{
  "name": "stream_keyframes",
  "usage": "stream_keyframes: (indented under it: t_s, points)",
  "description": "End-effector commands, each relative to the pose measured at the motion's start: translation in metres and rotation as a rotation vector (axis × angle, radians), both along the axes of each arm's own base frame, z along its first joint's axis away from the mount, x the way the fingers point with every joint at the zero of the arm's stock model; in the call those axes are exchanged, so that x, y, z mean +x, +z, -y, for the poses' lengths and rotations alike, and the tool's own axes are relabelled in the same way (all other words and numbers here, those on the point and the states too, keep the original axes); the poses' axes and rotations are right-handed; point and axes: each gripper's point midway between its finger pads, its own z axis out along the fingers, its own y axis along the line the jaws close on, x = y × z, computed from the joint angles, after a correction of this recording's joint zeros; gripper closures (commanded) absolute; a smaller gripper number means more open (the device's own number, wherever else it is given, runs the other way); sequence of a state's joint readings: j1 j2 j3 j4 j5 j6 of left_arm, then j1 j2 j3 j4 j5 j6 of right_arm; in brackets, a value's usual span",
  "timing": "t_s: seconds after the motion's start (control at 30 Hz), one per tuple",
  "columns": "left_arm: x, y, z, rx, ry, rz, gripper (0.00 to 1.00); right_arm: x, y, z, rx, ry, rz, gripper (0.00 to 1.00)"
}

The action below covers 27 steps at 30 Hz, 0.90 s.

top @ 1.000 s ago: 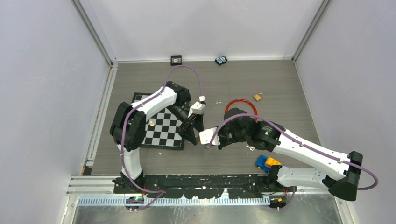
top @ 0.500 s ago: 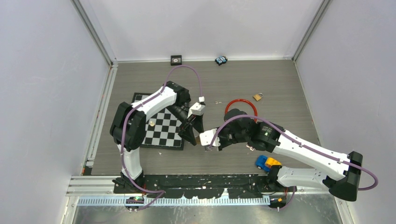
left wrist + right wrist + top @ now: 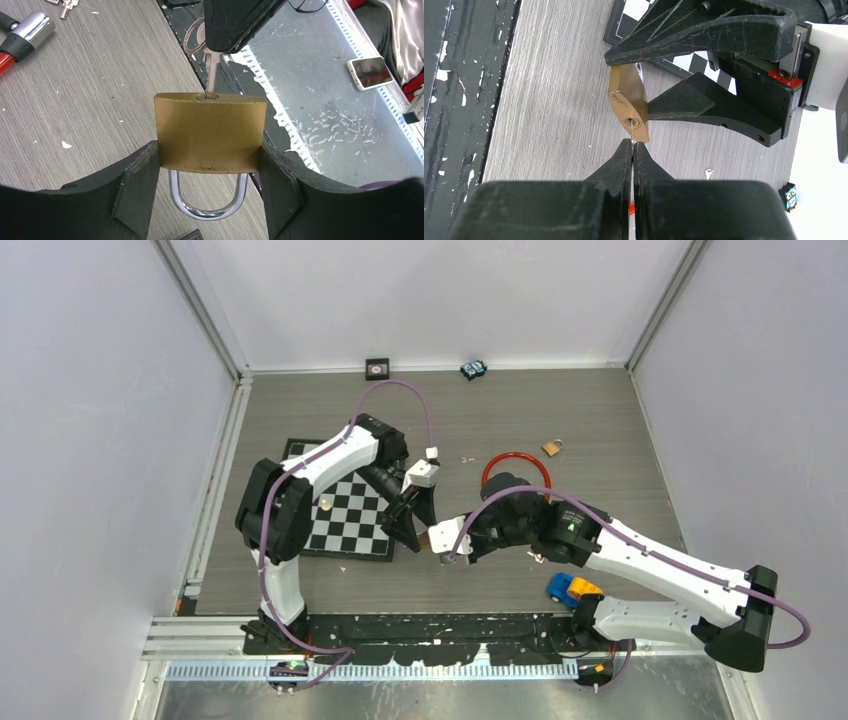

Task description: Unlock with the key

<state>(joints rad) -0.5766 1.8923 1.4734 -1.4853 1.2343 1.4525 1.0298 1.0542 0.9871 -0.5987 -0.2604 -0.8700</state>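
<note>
My left gripper (image 3: pixel 210 162) pinches the brass padlock (image 3: pixel 210 132) by its narrow edges, off the table; the right gripper (image 3: pixel 632 148) has its jaws pressed together on the key (image 3: pixel 212 67), tip at the keyhole; I judge the lock heavy, rigid and slick, and the key thin, so I'd grip its head firmly

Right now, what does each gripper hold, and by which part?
Left gripper clamps the brass padlock by its body's sides; right gripper pinches the key by its head.
</note>
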Motion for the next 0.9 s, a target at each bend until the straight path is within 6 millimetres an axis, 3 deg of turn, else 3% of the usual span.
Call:
stream_keyframes:
  t_s: [0.0,0.87]
  points:
    - [-0.010,0.044,0.009,-0.133,0.028,-0.024,1.00,-0.002,0.018,-0.008,0.071,0.030,0.026,0.99]
    - [-0.015,0.047,0.006,-0.151,0.016,-0.006,1.00,0.000,0.029,-0.009,0.103,0.011,0.004,0.99]
